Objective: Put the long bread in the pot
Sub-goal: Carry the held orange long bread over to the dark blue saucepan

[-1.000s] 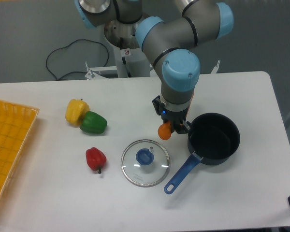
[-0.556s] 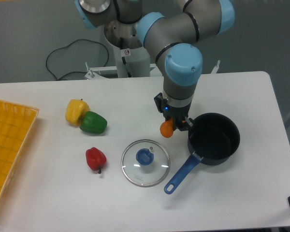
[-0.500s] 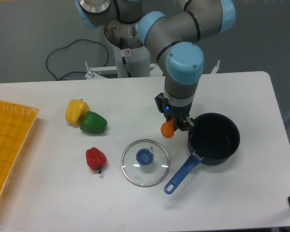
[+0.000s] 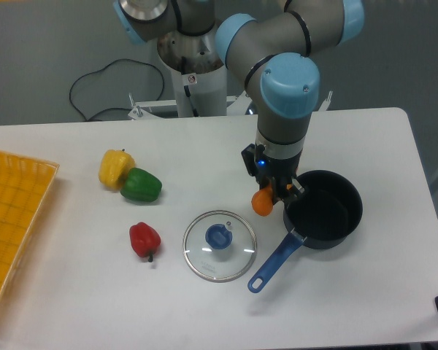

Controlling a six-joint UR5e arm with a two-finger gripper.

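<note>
The long bread shows end-on as an orange rounded tip, held up off the table just left of the pot's rim. My gripper is shut on it, pointing straight down from the arm's wrist; most of the loaf is hidden behind the fingers. The pot is a small dark saucepan on the table at right, nothing showing inside it, with its blue handle pointing toward the front left.
A round glass lid with a blue knob lies left of the pot handle. A red pepper, a green pepper and a yellow pepper lie further left. An orange-yellow basket sits at the table's left edge.
The arm has carried the long bread to the right, from left of the pot toward the pot's left rim. Everything else on the table stays where it was.
</note>
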